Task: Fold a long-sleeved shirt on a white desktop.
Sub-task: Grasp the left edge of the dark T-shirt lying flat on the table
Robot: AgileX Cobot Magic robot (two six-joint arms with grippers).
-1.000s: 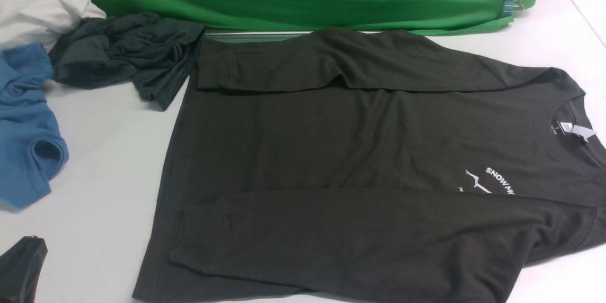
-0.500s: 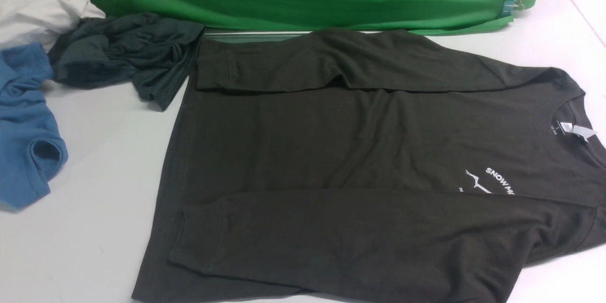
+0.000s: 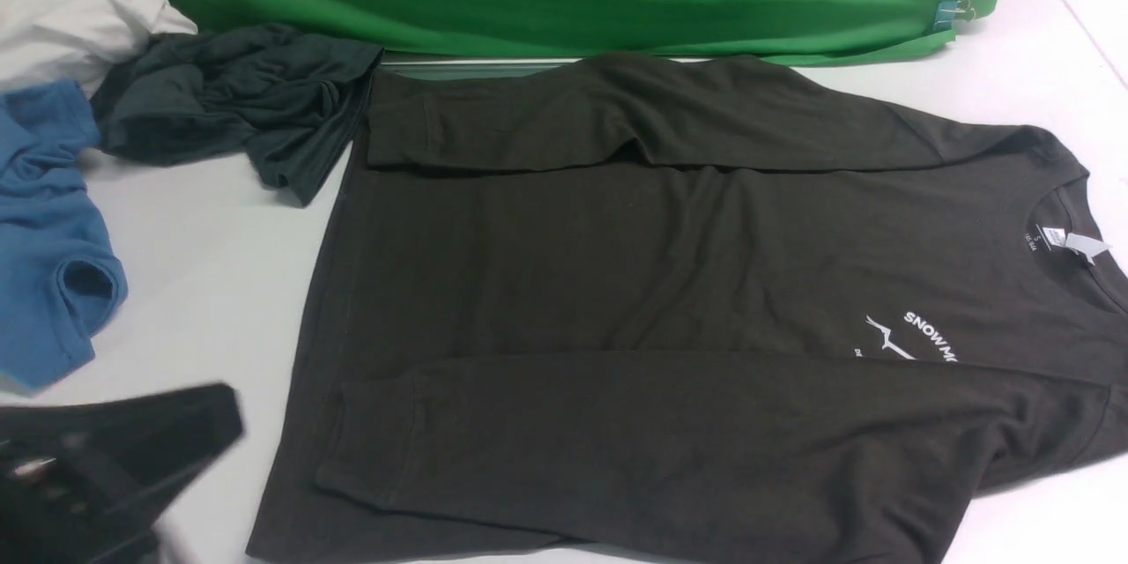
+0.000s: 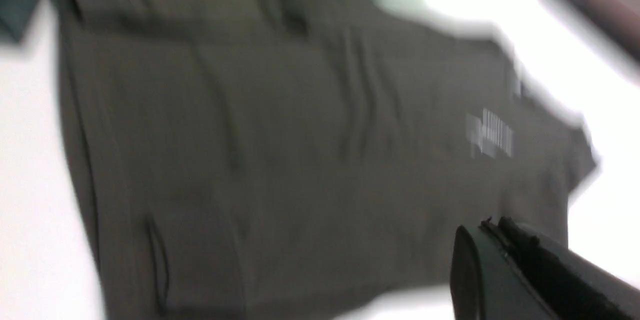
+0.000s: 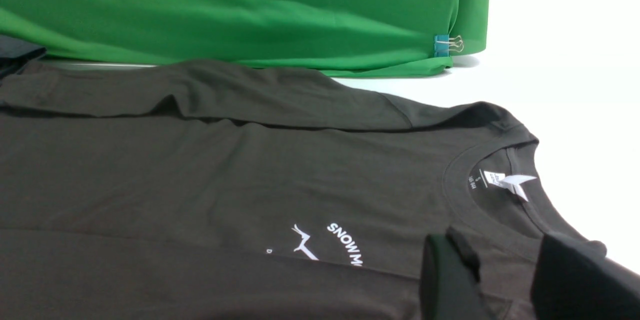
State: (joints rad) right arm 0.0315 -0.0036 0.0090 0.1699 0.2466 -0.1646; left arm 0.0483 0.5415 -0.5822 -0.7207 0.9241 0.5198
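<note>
Soft, light, limp knit, the long-sleeved shirt [image 3: 617, 282] lies flat on the white desktop [image 3: 203, 282]. Well short of its neck tag [image 5: 506, 181] the right gripper [image 5: 507, 249] hovers, fingers [image 5: 445, 280] parted and empty. The left gripper [image 4: 487, 234], far from the tag and blurred, looks pinched shut. Best grasped at shoulder and hem.

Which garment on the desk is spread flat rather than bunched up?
The long-sleeved shirt, brownish-black with white chest print and sleeves folded across its body; the blue garment, grey-green garment and white garment lie crumpled.
</note>
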